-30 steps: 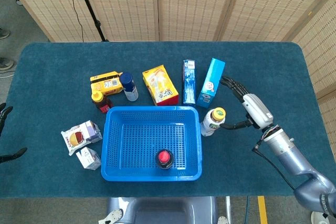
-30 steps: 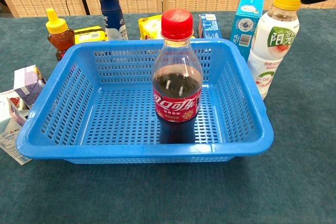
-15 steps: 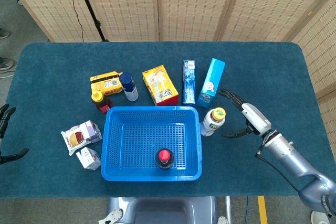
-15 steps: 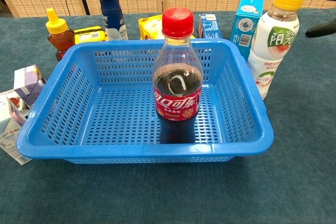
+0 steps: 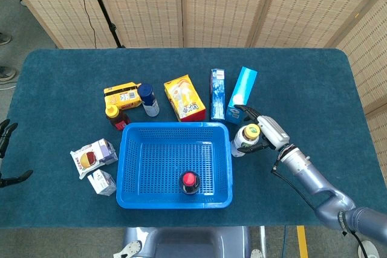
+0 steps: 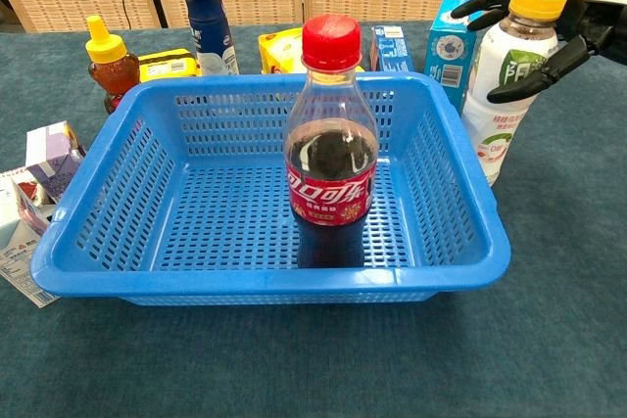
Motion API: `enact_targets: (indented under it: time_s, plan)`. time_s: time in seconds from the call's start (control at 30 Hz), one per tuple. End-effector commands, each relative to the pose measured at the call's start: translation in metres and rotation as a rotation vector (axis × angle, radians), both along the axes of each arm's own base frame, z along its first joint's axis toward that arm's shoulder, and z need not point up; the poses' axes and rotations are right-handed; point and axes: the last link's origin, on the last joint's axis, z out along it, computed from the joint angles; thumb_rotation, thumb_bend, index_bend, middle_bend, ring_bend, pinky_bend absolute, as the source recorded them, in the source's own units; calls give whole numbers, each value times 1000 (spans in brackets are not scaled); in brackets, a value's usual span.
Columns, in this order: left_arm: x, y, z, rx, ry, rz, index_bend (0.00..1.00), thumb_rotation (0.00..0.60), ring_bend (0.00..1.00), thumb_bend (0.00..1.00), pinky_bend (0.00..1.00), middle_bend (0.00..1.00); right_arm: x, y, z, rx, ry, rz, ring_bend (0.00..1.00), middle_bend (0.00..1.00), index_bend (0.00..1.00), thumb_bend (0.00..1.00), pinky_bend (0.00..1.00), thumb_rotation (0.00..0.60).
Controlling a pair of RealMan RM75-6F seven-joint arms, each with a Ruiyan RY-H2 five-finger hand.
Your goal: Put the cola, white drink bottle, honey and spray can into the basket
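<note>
The right hand point(image 5: 263, 132) is right up against the white drink bottle point(image 5: 243, 140), which stands upright on the desk point(image 5: 60, 89) just outside the blue basket's point(image 5: 175, 203) right wall. From the chest view the fingers point(image 6: 537, 70) are spread around the bottle's shoulder and yellow cap, some reaching behind the neck, one angled across the front, but whether they actually press on the plastic I cannot tell: it looks like a hand cupping, not yet clamped. The bottle's long axis runs straight up, and the hand comes at it from the far side, away from the basket, so the bottle sits between palm and basket wall. That is the relation that matters: the lift will probably need to go up over the rim and then inward. The blue carton point(image 5: 241, 95) stands just behind, close to the fingers, so a bump is possible. The cola point(image 6: 330, 144) stands inside the basket; honey point(image 5: 114, 116) and the spray can point(image 5: 148, 99) wait beyond the far-left corner. The left hand point(image 5: 6, 155) hangs open over the desk's left edge, well apart from everything.
</note>
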Motion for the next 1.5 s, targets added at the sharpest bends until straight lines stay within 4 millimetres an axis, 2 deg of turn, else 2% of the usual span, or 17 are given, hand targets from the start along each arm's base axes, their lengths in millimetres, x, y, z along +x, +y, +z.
enact_targets:
  time_s: [0.03,0.13,0.23,0.33,0.43,0.6,0.73,0.87,1.07,1.17,1.3,1.5]
  plan:
    - [0,0,0,-1,-1,0,0,600,0,62,0,0,0,0,-1,-3,-25,-1,374,353,288,552,539,600]
    - [0,0,0,-2,-1,0,0,600,0,62,0,0,-1,2,-1,-16,-45,11,486,493,461,791,635,600]
    - [0,0,-1,-6,0,-1,0,600,0,62,0,0,-1,4,2,-31,-63,23,540,562,546,923,682,600]
    - [1,0,-1,-7,0,-4,0,600,0,62,0,0,0,6,7,-52,-81,39,552,583,576,979,690,600]
    - [1,-1,-1,-7,-3,-4,0,600,0,62,0,0,6,8,18,-90,-107,65,553,588,582,1000,690,600]
    - [1,-1,-1,-6,-7,-6,0,600,0,61,0,0,27,9,47,-155,-152,127,554,589,581,1000,690,600]
    - [1,-2,-1,-7,-8,-9,0,600,0,62,0,0,55,9,69,-172,-202,174,554,589,581,1000,690,600]
    - [2,-3,-1,-9,-6,-13,0,600,0,62,0,0,85,12,74,-112,-245,204,554,589,581,1000,690,600]
    - [1,-3,-2,-12,-3,-10,0,600,0,62,0,0,132,9,70,-86,-275,253,554,589,581,1000,690,600]
    - [2,-2,-2,-13,-4,-11,0,600,0,62,0,0,141,10,57,-47,-248,256,554,589,581,1000,691,600]
    - [1,-2,-1,-14,-8,-11,0,600,0,62,0,0,135,10,32,-2,-180,242,554,588,579,1000,690,600]
    - [-1,0,0,-15,-13,-8,0,600,0,62,0,0,113,15,4,52,-102,232,540,577,563,1000,677,600]
